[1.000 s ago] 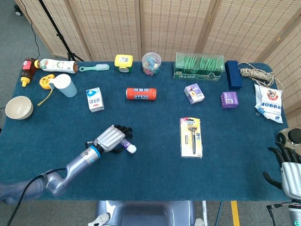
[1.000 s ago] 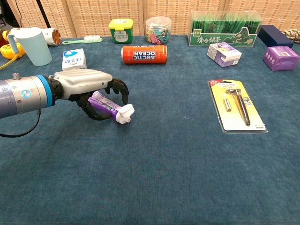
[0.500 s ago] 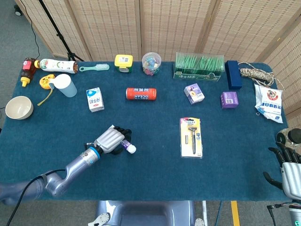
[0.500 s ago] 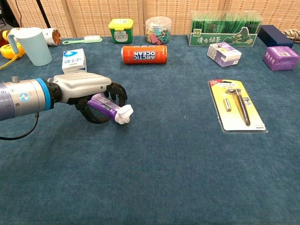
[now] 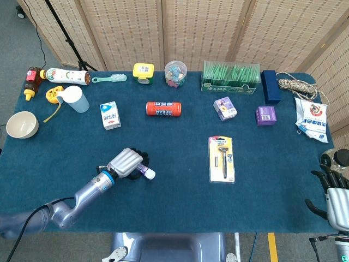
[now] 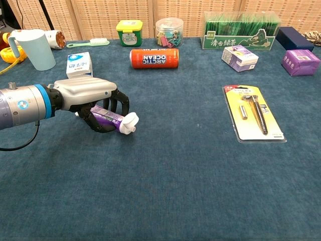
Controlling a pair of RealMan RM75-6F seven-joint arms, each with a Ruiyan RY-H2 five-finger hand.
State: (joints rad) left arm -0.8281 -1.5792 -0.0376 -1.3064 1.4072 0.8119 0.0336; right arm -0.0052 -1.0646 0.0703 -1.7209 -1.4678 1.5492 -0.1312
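Left hand has its fingers wrapped around the purple tube with the white cap sticking out toward the middle of the table; so the grab looks done. From the chest view the tube seems to sit right at the cloth — I can't tell for sure if it's lifted clear or only just off it; I'd guess the pick-up is the stage we're at, and carrying it anywhere is all left to do.

Tube is on the near-left part of the table, well in front of the small milk carton and the orange can; the razor pack lies well apart to the right.

Right hand hangs off the table's right edge, holding nothing; its fingers look loosely curled, but whether they're spread or closed — can't tell from the head view.
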